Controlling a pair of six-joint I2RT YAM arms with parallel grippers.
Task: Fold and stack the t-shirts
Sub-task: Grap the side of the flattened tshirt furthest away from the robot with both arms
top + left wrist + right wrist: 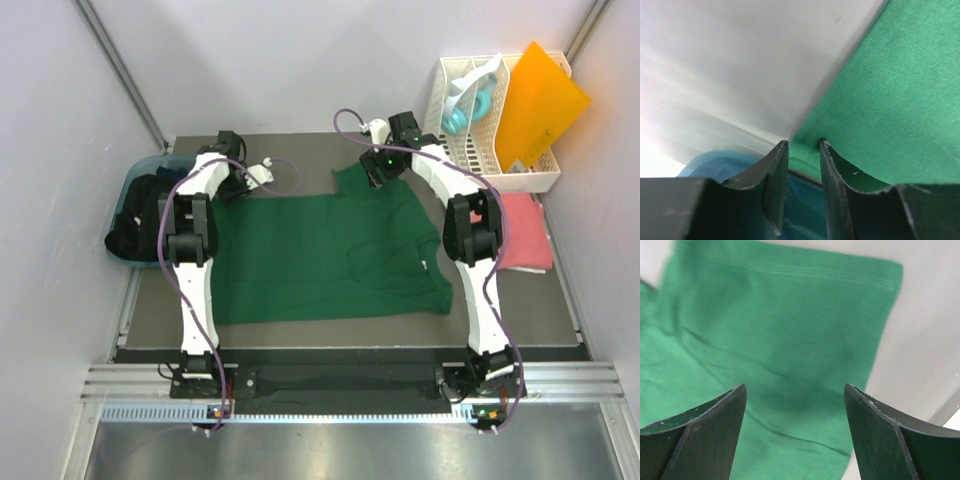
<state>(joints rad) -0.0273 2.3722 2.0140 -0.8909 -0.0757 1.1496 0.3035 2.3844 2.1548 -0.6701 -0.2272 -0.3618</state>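
Note:
A dark green t-shirt (320, 255) lies spread flat on the table. My left gripper (238, 190) is at its far left corner. In the left wrist view the left gripper (804, 142) has its jaws a narrow gap apart, with the green t-shirt's (890, 100) hemmed corner at the tips. My right gripper (375, 172) hangs wide open over the far right sleeve. The right wrist view shows the right gripper (795, 386) with the sleeve (780, 315) below, not touched. A coral pink t-shirt (525, 235) lies at the right. Black t-shirts (135, 225) sit bunched at the left.
A blue bin (150, 162) holds the black t-shirts at the left table edge and shows under the left fingers (715, 162). A white slotted rack (480, 140) with an orange sheet (540, 95) stands at the back right. Grey walls enclose the table.

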